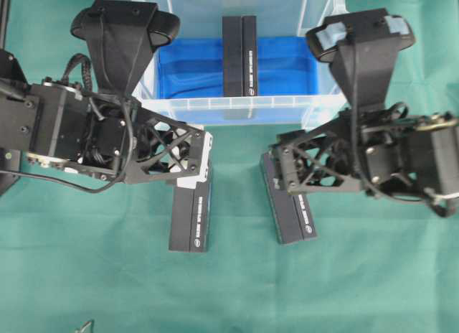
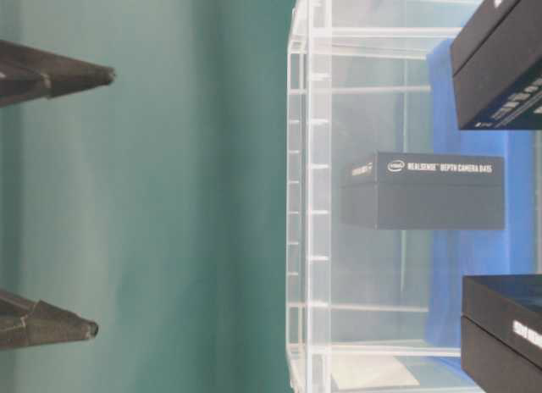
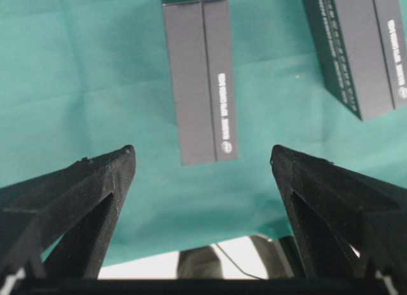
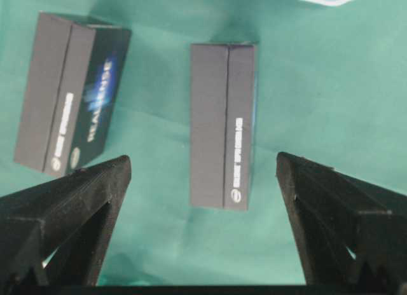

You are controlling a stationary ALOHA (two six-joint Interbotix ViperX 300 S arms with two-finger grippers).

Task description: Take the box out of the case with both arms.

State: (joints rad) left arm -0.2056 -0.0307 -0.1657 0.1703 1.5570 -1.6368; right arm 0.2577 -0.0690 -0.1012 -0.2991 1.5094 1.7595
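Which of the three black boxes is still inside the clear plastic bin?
The box standing in the middle of the case, on its blue lining. The other two boxes, one at the left and one at the right, lie outside on the green cloth.

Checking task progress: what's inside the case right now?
One black RealSense box stands on the blue sheet lining the case. No other item shows, though the arms cover the front corners of the case. Two more boxes lie outside on the green cloth.

case (image 1: pixel 315 103) top open | 1 box (image 1: pixel 239 54) inside | 2 boxes (image 1: pixel 191 218) on cloth (image 1: pixel 358 290) below end effectors
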